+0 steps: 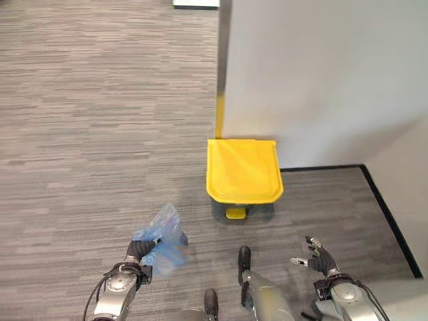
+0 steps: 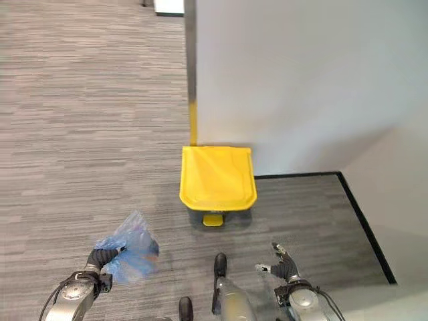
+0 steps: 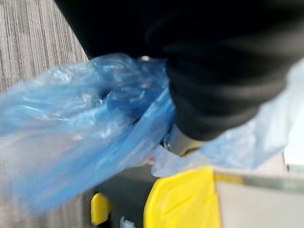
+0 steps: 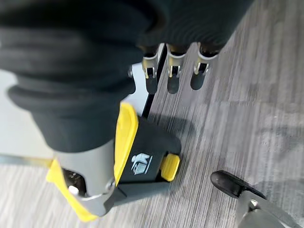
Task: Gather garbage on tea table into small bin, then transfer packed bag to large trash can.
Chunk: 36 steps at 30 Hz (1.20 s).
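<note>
While the left hand (image 1: 137, 252) clutched the blue garbage bag (image 1: 162, 237) by its gathered neck, the right hand (image 1: 319, 259) hung spread, empty; soft, light, slippery, with the closed yellow-lidded pedal bin (image 1: 243, 170) ahead.

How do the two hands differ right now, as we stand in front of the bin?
The left hand is shut on the blue plastic bag; the right hand is open and holds nothing, its fingers straight. The left hand is held above the floor beside the yellow-lidded trash can; the right hand is nearer the wall side. Both are held short of the closed can.
</note>
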Available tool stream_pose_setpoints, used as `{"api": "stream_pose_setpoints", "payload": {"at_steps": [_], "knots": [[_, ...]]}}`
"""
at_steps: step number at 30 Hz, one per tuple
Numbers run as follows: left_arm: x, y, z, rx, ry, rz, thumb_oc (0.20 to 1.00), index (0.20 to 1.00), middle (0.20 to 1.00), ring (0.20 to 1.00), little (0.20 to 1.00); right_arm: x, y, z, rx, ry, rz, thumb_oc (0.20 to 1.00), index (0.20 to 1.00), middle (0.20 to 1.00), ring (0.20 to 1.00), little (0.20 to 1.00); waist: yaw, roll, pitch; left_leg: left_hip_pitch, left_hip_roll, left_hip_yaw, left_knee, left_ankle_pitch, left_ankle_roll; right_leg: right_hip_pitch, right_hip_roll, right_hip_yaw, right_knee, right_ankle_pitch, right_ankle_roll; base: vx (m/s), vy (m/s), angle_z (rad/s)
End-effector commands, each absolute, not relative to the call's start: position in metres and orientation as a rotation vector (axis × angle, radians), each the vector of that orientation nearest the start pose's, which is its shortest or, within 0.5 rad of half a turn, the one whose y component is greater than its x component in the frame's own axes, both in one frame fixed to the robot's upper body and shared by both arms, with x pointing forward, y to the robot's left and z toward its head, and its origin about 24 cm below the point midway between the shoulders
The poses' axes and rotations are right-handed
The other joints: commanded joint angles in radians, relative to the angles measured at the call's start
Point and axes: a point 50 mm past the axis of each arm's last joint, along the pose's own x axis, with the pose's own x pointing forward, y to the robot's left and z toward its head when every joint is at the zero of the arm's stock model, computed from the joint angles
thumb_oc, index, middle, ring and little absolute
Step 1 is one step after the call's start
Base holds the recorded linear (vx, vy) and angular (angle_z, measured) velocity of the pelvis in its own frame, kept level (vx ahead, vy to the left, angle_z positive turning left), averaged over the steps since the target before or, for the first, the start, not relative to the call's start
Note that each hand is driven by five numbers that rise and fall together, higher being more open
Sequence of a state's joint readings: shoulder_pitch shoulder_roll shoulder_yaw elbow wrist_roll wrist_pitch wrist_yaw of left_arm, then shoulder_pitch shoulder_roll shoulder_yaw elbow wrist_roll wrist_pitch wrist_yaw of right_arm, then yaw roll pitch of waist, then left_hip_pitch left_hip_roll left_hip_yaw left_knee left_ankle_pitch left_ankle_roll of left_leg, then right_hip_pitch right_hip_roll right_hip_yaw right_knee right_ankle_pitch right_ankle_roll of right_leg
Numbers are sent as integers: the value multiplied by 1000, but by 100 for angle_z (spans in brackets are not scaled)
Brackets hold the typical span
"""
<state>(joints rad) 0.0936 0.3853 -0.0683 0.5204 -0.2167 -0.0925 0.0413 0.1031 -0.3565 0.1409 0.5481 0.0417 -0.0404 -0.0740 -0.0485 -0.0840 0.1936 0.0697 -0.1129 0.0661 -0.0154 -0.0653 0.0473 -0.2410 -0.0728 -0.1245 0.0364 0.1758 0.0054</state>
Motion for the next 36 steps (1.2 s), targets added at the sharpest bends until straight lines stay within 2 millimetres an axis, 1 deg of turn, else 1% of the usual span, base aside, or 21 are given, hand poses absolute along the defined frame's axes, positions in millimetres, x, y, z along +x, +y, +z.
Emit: {"api": "stream_pose_setpoints", "payload": {"at_steps": [1,2,3,4,6,7,8,9,12,14,16,17,18,22,25,27,30,33,34,35,36], "knots": [[203,256,-44,186,396,123,200,200,200,200,200,196,-257,-61,-382,521,-99,1000,1000,1000,1000,1000,-23,-2,-18,-84,135,39,256,-81,-117,86,4,-21,17,-184,63,164,-183,57],[205,253,-46,172,399,120,200,200,200,200,200,195,-260,-62,-389,531,-105,1000,1000,1000,1000,1000,-24,-2,-17,-113,149,36,303,-53,-123,113,11,-25,7,-203,48,138,-122,42],[205,251,-47,168,400,117,200,200,200,200,200,195,-261,-62,-395,530,-108,1000,1000,1000,1000,1000,-21,-1,-15,-125,146,30,300,-55,-117,124,12,-22,2,-212,46,160,-77,20],[205,249,-48,167,404,106,200,200,200,200,200,194,-264,-62,-396,534,-117,1000,1000,1000,1000,1000,-24,-4,-17,-142,142,30,265,-72,-111,140,4,-23,-11,-217,51,101,2,-14],[205,248,-48,175,406,97,200,200,200,200,200,193,-268,-62,-398,539,-132,1000,1000,1000,1000,1000,-28,-5,-15,-173,153,54,229,-57,-111,153,-7,-27,-20,-219,57,60,33,-19],[205,248,-48,175,406,97,200,200,200,200,200,193,-268,-62,-398,539,-133,1000,1000,1000,1000,1000,-27,-6,-15,-173,152,55,227,-55,-111,152,-8,-27,-21,-219,57,30,49,-9],[206,248,-48,177,406,96,200,200,200,200,200,192,-268,-62,-398,540,-135,1000,1000,1000,1000,1000,-27,-3,-14,-185,156,62,205,-39,-114,157,-9,-25,-26,-219,59,39,98,-11],[207,249,-48,184,405,97,200,200,200,200,200,192,-269,-62,-396,541,-147,1000,1000,1000,1000,1000,-21,8,-3,-204,163,69,158,3,-126,164,-6,-23,-29,-220,63,53,149,-16],[204,249,-50,189,413,94,200,200,200,200,200,188,-269,-66,-401,562,-146,1000,1000,1000,1000,1000,-27,24,-15,-169,160,64,81,19,-121,171,-1,-15,-35,-220,72,69,160,-11],[203,251,-49,202,413,99,200,200,200,200,200,188,-268,-67,-395,569,-146,1000,1000,1000,1000,1000,-29,21,-23,-152,147,62,56,23,-111,174,-6,2,-40,-210,78,68,184,-15],[204,260,-45,219,404,123,200,200,200,200,200,189,-263,-71,-382,580,-139,1000,1000,1000,1000,1000,-22,8,-35,-119,132,82,13,26,-91,171,-13,30,-38,-195,94,60,194,-28],[204,260,-45,219,404,123,200,200,200,200,200,190,-263,-71,-382,580,-139,1000,1000,1000,1000,1000,-22,8,-34,-119,132,82,13,26,-91,171,-13,30,-38,-195,94,31,116,-40],[204,266,-44,229,403,145,200,200,200,200,200,191,-260,-72,-373,580,-137,1000,1000,1000,1000,1000,-17,2,-39,-107,126,87,2,24,-82,170,-16,41,-35,-190,101,20,74,-18],[204,274,-40,237,396,178,200,200,200,200,200,192,-259,-73,-365,585,-132,1000,1000,1000,1000,1000,-8,-4,-45,-87,116,99,-9,17,-69,169,-22,57,-30,-185,110,30,63,-15],[199,278,-42,230,403,203,200,200,200,200,200,193,-257,-73,-359,585,-134,1000,1000,1000,1000,1000,0,-7,-50,-68,107,103,-6,0,-58,180,-30,65,-35,-181,116,66,52,-1],[197,278,-42,227,406,206,200,200,200,200,200,193,-257,-72,-361,583,-132,1000,1000,1000,1000,1000,3,-8,-50,-66,106,103,-2,-6,-58,182,-31,67,-37,-181,116,46,30,-9],[196,279,-42,224,410,208,200,200,200,200,200,196,-255,-71,-360,574,-123,1000,1000,1000,1000,1000,11,-15,-44,-78,101,99,39,-28,-51,181,-35,78,-36,-179,118,20,26,-6],[196,280,-41,221,406,214,200,200,200,200,200,201,-253,-68,-361,558,-114,1000,1000,1000,1000,1000,22,-27,-31,-108,95,79,103,-56,-44,173,-42,95,-27,-178,121,1,72,-12],[197,281,-40,217,403,224,200,200,200,200,200,205,-251,-66,-358,547,-112,1000,1000,1000,1000,1000,35,-38,-17,-143,75,42,150,-77,-37,160,-48,108,-7,-180,131,-9,127,-7],[197,281,-40,217,402,224,200,200,200,200,200,205,-251,-66,-358,547,-112,1000,1000,1000,1000,1000,35,-38,-18,-144,75,41,151,-78,-37,159,-48,108,-6,-180,131,-7,194,-8],[199,281,-39,217,398,221,200,200,200,200,200,207,-248,-65,-350,538,-108,1000,1000,1000,1000,1000,37,-35,-11,-155,65,27,163,-86,-29,133,-50,112,53,-190,139,13,126,-11]]}}
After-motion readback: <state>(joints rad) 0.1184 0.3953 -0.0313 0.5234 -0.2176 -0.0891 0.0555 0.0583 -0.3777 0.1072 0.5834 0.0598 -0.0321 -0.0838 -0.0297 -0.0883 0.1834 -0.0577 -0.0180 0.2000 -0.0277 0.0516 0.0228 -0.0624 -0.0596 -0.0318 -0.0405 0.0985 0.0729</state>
